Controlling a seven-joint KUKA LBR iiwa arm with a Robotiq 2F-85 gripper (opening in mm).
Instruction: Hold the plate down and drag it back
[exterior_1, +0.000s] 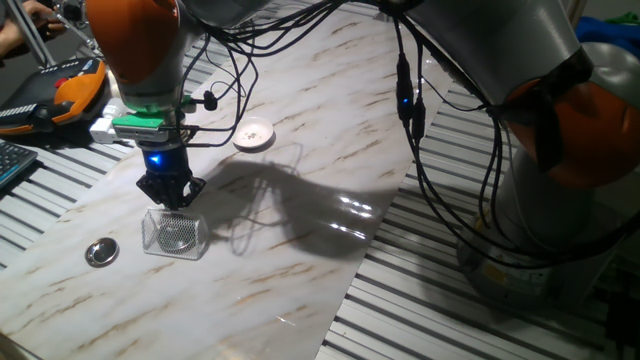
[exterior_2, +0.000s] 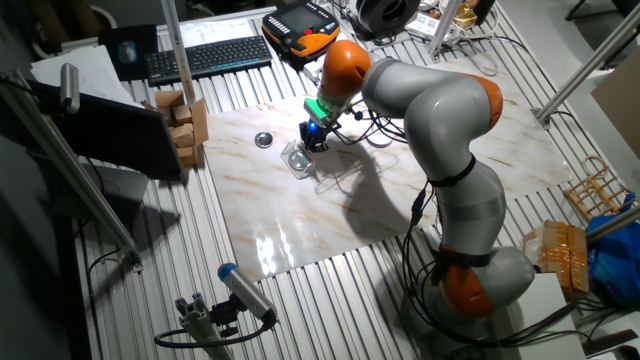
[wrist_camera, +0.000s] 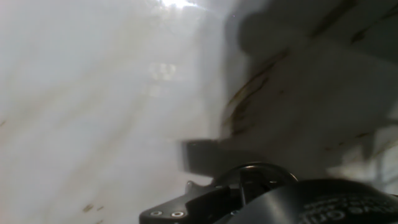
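Note:
The plate (exterior_1: 254, 137) is a small round white dish lying flat on the marble board, well to the back right of my gripper. My gripper (exterior_1: 172, 200) points down at a slight tilt with its dark fingers drawn together and nothing visibly between them. Its tips are at the top edge of a small clear mesh-patterned container (exterior_1: 175, 233); I cannot tell whether they touch. In the other fixed view the gripper (exterior_2: 313, 140) stands over the same container (exterior_2: 297, 158), and the plate is partly hidden behind the arm's cables. The hand view is blurred, showing only pale surface and a dark finger (wrist_camera: 200, 155).
A small shiny metal disc (exterior_1: 101, 252) lies on the board left of the container and also shows in the other fixed view (exterior_2: 264, 140). A keyboard (exterior_2: 210, 57), an orange-black pendant (exterior_1: 70, 90) and cardboard boxes (exterior_2: 185, 125) lie beyond the board's edges. Cables hang from the arm.

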